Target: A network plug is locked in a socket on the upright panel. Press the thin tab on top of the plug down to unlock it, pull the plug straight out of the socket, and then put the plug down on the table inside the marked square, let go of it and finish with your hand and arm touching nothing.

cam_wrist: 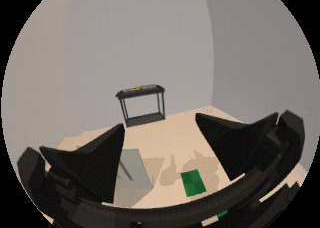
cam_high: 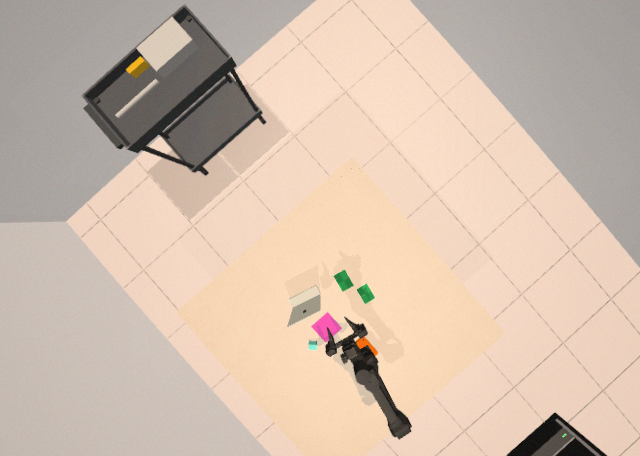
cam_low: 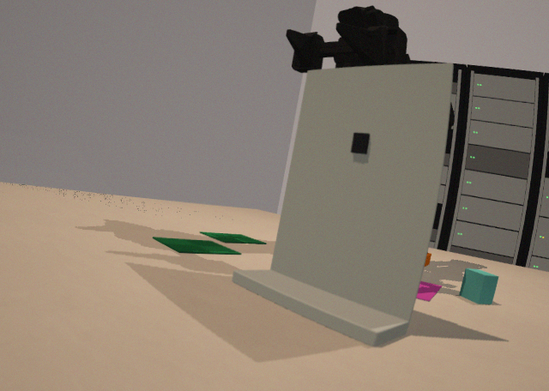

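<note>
The pale grey panel point(cam_high: 311, 314) point(cam_low: 354, 227) point(cam_wrist: 139, 160) stands upright on the table, with a small dark spot point(cam_high: 304, 311) on the face away from the arm. I cannot make out the plug or its tab, or tell whether it is in the socket. A flat pink square point(cam_high: 320, 326) point(cam_low: 427, 291) lies in front of the panel; no plug shows on its visible part. My gripper point(cam_high: 337, 324) point(cam_wrist: 160, 122) is open and empty, raised above the table near the pink square, short of the panel and to one side.
Two flat green patches point(cam_high: 343, 280) point(cam_high: 366, 293) lie to the panel's right in the top view. A teal cube point(cam_high: 312, 344) point(cam_low: 479, 286) stands near the pink square. An orange block point(cam_high: 368, 345) lies beside the arm, partly covered. A dark cart point(cam_high: 206, 123) point(cam_wrist: 145, 122) stands far off.
</note>
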### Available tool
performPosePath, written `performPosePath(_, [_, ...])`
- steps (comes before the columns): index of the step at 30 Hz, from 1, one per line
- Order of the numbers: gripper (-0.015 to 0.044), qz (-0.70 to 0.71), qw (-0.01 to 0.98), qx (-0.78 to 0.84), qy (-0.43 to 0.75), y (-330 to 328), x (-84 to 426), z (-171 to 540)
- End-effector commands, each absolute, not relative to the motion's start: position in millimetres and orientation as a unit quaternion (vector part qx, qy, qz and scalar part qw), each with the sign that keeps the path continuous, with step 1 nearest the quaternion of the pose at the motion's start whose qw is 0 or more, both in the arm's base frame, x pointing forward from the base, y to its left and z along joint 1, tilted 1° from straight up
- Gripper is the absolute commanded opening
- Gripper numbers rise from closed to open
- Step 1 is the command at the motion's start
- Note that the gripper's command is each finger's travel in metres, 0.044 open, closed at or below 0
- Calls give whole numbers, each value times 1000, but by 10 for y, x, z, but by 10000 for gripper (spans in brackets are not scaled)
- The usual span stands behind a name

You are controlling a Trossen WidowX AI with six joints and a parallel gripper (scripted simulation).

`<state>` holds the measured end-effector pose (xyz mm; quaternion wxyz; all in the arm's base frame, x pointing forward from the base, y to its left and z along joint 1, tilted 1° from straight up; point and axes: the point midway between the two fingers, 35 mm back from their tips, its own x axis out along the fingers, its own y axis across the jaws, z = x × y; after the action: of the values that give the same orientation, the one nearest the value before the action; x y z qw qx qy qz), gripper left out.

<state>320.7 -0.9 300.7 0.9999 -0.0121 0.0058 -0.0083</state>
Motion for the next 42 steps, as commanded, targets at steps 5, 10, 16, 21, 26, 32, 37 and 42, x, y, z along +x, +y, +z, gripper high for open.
performPosePath(5, [269, -3, 999, 42, 5, 115, 3261, 2875])
performPosePath(10, [156, 4, 993, 119, 5, 300, 3305, 2684])
performPosePath(16, [156, 13, 977, 211, 7, 526, 3306, 2455])
performPosePath(21, [156, 20, 958, 286, 10, 707, 3264, 2268])
performPosePath(26, [156, 26, 933, 359, 14, 875, 3186, 2086])
performPosePath(32, [156, 33, 895, 444, 21, 1049, 3052, 1880])
performPosePath(37, [156, 38, 858, 512, 27, 1167, 2912, 1722])
performPosePath(42, [156, 42, 815, 577, 34, 1255, 2752, 1578])
